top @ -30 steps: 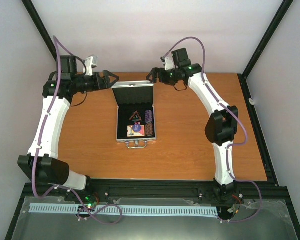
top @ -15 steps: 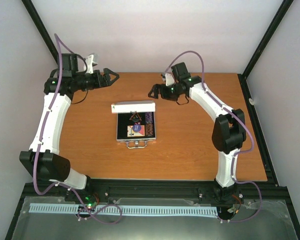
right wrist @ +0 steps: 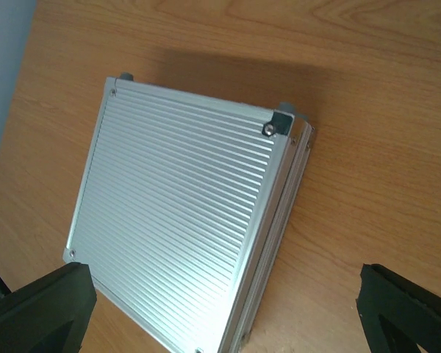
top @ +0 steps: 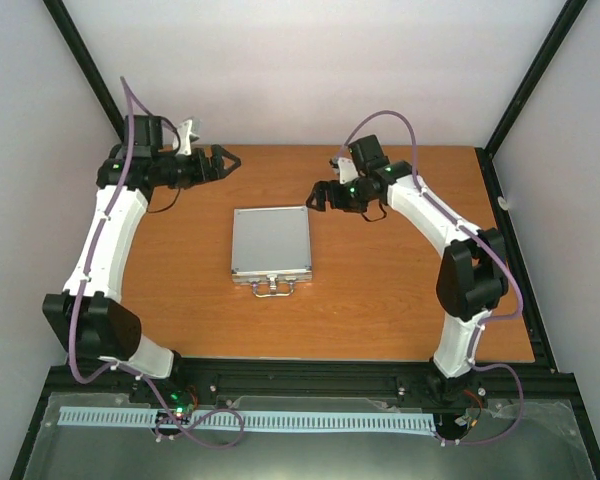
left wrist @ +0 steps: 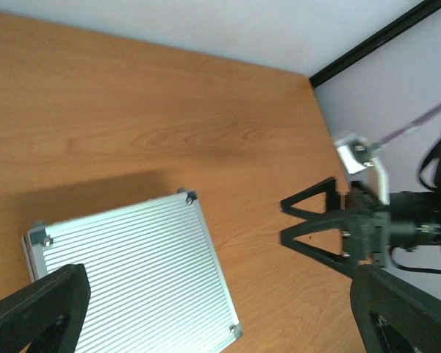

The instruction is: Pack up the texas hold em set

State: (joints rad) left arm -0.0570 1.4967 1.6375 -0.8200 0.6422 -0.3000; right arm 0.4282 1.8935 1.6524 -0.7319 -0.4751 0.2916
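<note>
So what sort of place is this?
Probably a robotics lab cell: a left arm and right arm bolted to a black frame rail, white panels around the wooden table, one closed silver case on it.

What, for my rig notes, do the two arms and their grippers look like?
The left arm and right arm share one build: white link shells, black joint housings, and a purple cable looping along each. The left gripper and right gripper are black, with open triangular-frame fingers. Small green lights glow near the wrists.
</note>
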